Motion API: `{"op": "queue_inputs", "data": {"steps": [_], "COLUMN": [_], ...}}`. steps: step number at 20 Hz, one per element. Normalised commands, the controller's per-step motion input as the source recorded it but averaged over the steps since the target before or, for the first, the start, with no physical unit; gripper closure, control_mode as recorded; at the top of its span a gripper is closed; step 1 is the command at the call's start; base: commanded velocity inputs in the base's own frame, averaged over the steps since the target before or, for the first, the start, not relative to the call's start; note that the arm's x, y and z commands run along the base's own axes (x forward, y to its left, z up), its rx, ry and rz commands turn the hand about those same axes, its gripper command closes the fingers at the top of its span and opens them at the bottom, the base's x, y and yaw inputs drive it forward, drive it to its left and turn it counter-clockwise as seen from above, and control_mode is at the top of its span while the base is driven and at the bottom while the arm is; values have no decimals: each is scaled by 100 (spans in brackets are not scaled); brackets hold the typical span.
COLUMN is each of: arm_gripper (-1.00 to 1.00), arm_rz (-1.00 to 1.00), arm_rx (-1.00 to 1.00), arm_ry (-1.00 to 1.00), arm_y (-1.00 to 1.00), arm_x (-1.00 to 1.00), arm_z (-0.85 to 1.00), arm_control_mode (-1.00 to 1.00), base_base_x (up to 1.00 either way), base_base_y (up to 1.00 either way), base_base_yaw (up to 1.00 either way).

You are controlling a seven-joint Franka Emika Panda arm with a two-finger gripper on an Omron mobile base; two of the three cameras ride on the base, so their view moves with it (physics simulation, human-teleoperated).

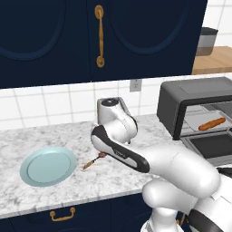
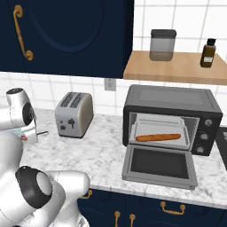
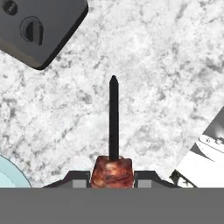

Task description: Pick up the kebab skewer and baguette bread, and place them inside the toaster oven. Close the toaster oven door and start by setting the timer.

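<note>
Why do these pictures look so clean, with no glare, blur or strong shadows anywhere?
Left base view: even light, the plate sharp-edged. Right base view: the toaster oven shows no glare. Hand view: the kebab skewer is crisp between the gripper tips.

- Kebab skewer (image 3: 113, 131): thin dark stick with a pointed tip and a red-brown meat chunk. The chunk sits between the two fingertips, over the marbled counter.
- Baguette bread (image 2: 158, 137): orange-brown elongated loaf, lying lengthwise on the tray inside the oven.
- Toaster oven (image 2: 173, 99): dark boxy appliance on the counter, knobs down its right side.
- Toaster oven door (image 2: 160, 166): glass-paned panel, dropped fully open, lying flat in front.
</note>
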Motion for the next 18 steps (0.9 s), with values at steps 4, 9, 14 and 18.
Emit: {"op": "queue_inputs", "data": {"steps": [4,9,14,18], "arm_gripper": [100,100,100,100], "arm_rz": [-20,-16,-10,-5], "arm_rx": [4,3,2,1], "arm_ry": [0,-1,-3,-4], "arm_y": [-100,-100,-100,-100], "arm_x": [-16,-10,-5,-4], "arm_z": [44,47,43,28], "arm_control_mode": [-100,-100,-100,-100], "base_base_x": [0,0,0,0], "base_base_y": [0,0,0,0], "base_base_yaw": [0,0,0,0]}}
